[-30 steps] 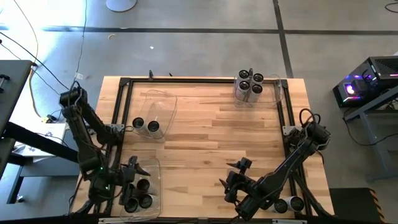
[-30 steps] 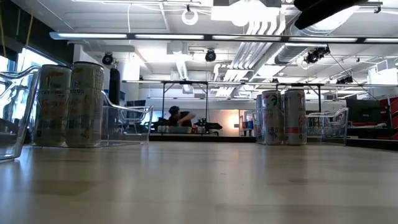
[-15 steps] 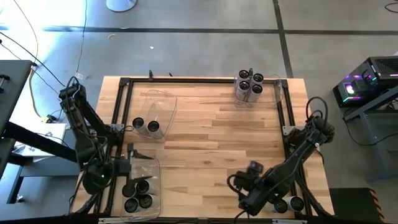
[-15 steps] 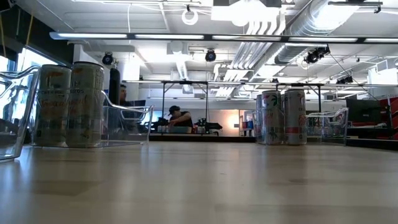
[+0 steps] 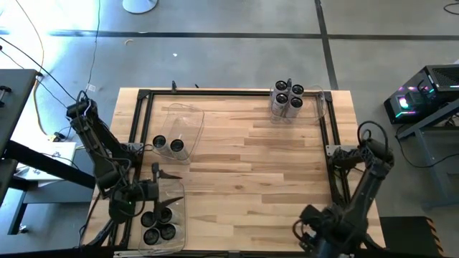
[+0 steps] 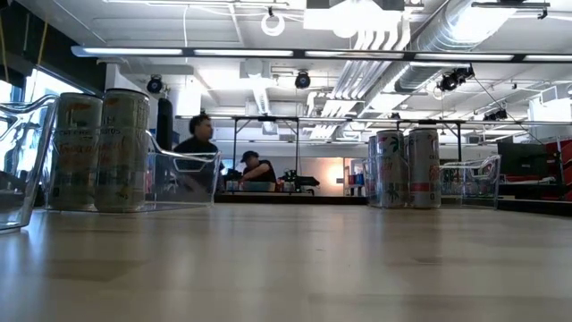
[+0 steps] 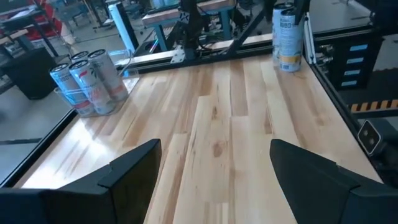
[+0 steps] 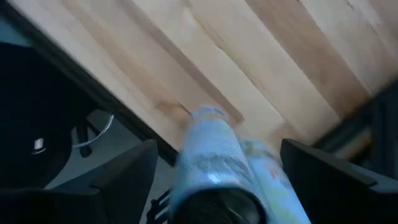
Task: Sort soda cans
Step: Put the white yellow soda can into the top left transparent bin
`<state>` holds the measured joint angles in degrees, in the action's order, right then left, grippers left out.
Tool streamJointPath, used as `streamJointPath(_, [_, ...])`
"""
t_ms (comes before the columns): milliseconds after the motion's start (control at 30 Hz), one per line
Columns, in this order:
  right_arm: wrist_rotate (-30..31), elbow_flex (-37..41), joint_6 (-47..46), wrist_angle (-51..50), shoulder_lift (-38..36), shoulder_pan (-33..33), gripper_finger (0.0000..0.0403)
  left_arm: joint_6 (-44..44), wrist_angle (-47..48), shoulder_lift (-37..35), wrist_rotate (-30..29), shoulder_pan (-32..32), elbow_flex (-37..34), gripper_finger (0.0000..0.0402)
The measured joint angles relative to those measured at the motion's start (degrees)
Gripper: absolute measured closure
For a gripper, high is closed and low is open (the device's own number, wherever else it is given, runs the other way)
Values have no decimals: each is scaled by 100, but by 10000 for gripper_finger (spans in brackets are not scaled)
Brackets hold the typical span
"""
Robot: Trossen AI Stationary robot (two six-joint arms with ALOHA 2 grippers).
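A: What sits at the left of the desk [image 5: 244, 165]?

B: The left pincer [image 5: 161, 188] hangs at about eight o'clock, its fingers spread wide and empty, right over a clear bin [image 5: 176, 215] that holds dark-topped cans [image 5: 158, 226]. The left wrist view shows both fingers [image 7: 134, 165] well apart with bare wood between them.

A: And above that?

B: At about nine o'clock, two cans [image 5: 168, 145] stand upright inside a second clear bin [image 5: 188, 122]. In the low view they rise as a silvery pair [image 6: 100, 150] on the left.

A: Toward the right?

B: At one o'clock, four cans [image 5: 287, 98] cluster tightly together at the desk's far edge; the low view shows them as a standing pair [image 6: 404, 168] inside another clear bin [image 6: 469, 179].

A: The right arm?

B: The right pincer [image 5: 319, 233] is at five o'clock, at the near edge. Its wrist view shows the fingers [image 8: 127, 177] parted, unclenched, either side of two light cans [image 8: 233, 171] standing at the desk's edge, not touching them.

A: Anyone in the room?

B: Two people [image 6: 228, 161] are far behind the desk.
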<state>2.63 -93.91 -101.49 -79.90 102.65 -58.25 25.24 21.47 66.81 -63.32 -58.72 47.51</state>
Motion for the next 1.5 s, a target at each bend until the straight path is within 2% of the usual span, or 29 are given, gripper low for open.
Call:
streamJointPath(167, [-150,0,-993,-238,0,-411,66,-135,10,2,-21,0,0,105])
streamJointPath(333, [-137,44,-1465,-141,0,-618,66,-145,20,3,-23,0,0,106])
streamJointPath(600, [-421,752,-1161,803,11,-579,66,-147,61,4,-25,0,0,106])
streamJointPath(767, [-562,852,-886,939,9,-497,67,-145,59,4,-27,0,0,106])
streamJointPath(867, [-699,852,-741,927,9,-393,84,-145,59,4,-29,3,0,106])
streamJointPath(933, [-756,852,-618,926,9,-296,109,-139,56,4,-29,30,0,106])
streamJointPath(1067, [-731,852,15,921,4,64,171,-139,52,4,-30,115,0,106])
streamJointPath(1300, [-571,850,2104,923,0,1308,171,-139,52,4,66,337,0,106])
streamJointPath(1500, [-393,844,4072,1097,-2,2769,171,-139,55,4,139,570,0,106])
